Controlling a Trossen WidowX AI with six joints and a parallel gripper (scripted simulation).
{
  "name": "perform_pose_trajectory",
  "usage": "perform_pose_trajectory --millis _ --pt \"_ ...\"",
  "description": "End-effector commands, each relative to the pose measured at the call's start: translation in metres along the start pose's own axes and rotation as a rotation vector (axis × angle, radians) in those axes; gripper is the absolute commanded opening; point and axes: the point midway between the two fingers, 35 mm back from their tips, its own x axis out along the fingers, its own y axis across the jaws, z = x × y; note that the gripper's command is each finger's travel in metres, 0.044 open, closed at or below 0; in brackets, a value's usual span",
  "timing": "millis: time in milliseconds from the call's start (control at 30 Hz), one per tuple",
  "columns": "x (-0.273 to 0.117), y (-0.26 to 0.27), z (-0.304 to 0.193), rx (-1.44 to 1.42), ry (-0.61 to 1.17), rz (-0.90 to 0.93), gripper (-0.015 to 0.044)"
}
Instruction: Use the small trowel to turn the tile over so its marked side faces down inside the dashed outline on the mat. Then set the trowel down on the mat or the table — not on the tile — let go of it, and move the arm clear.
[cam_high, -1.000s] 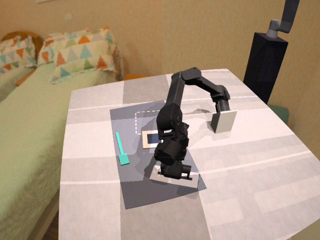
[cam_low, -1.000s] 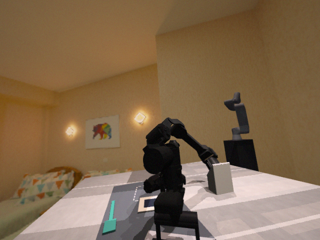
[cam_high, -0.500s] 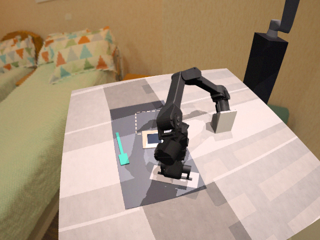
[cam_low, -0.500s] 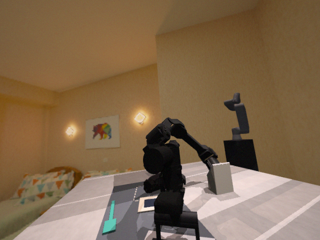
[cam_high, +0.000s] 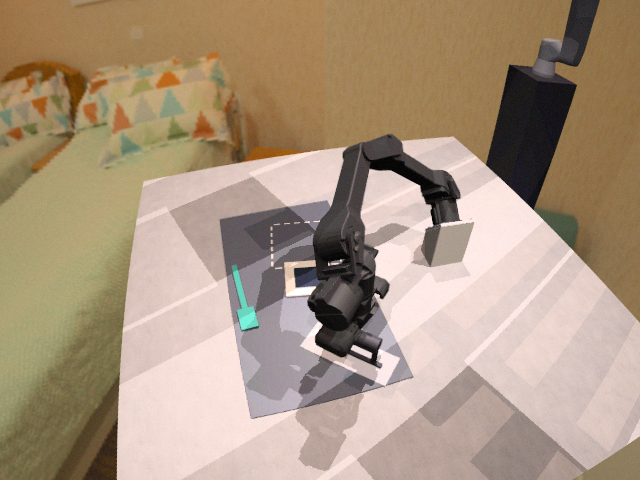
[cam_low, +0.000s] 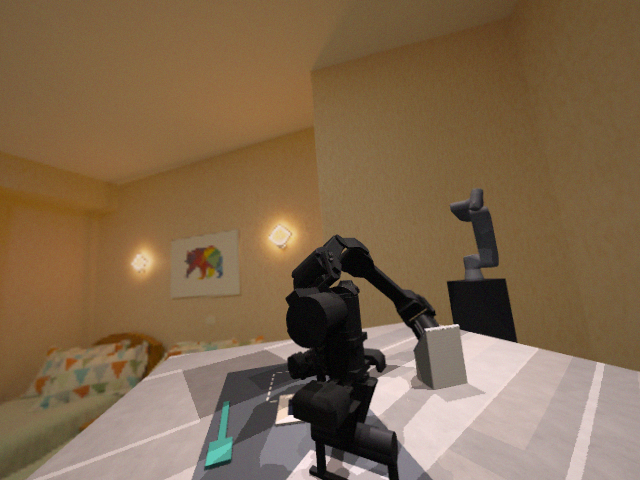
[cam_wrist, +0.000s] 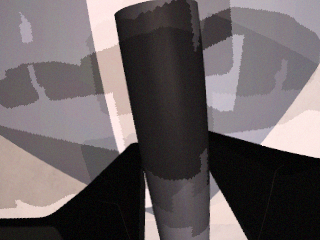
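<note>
My gripper (cam_wrist: 171, 146) is shut on the black cylindrical handle of the trowel (cam_high: 369, 342) (cam_low: 382, 444) (cam_wrist: 165, 100), which runs lengthwise between the fingers. Posts join the handle to a thin black bar and a pale flat blade (cam_high: 390, 367) over the mat's near part. I cannot tell whether the blade touches the mat. The tile (cam_high: 289, 280) (cam_low: 283, 413) lies flat with its cream rim and dark square face up, partly hidden by the arm. It lies at the near edge of the dashed outline (cam_high: 271, 246), whose right part is hidden.
The dark mat (cam_high: 273, 384) lies on the pale patterned table (cam_high: 170, 289). A teal flat-bladed tool (cam_high: 247, 317) (cam_low: 219, 451) lies along the mat's left edge. A grey block (cam_high: 450, 245) (cam_low: 448, 356) stands at the arm's base. Another arm stands on a dark pedestal (cam_high: 532, 124) beyond the table.
</note>
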Motion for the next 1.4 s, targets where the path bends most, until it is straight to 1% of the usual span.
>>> perform_pose_trajectory --millis 0,267,467,633,667,1267,1333,1367 --pt "0.000 0.000 0.001 0.118 -0.002 0.002 0.0130" --pt "0.000 0.000 0.001 0.345 -0.002 0.002 0.0130" --pt "0.000 0.000 0.001 0.364 -0.002 0.002 0.0130" --pt "0.000 0.000 0.001 0.364 -0.002 0.002 0.0261" --pt "0.000 0.000 0.001 0.364 -0.002 0.002 0.0270" --pt "0.000 0.000 0.001 0.364 -0.002 0.002 0.0270" --pt "-0.010 0.000 0.000 0.364 -0.001 0.002 0.0270" --pt "-0.023 0.000 0.000 0.364 -0.001 0.002 0.0270"
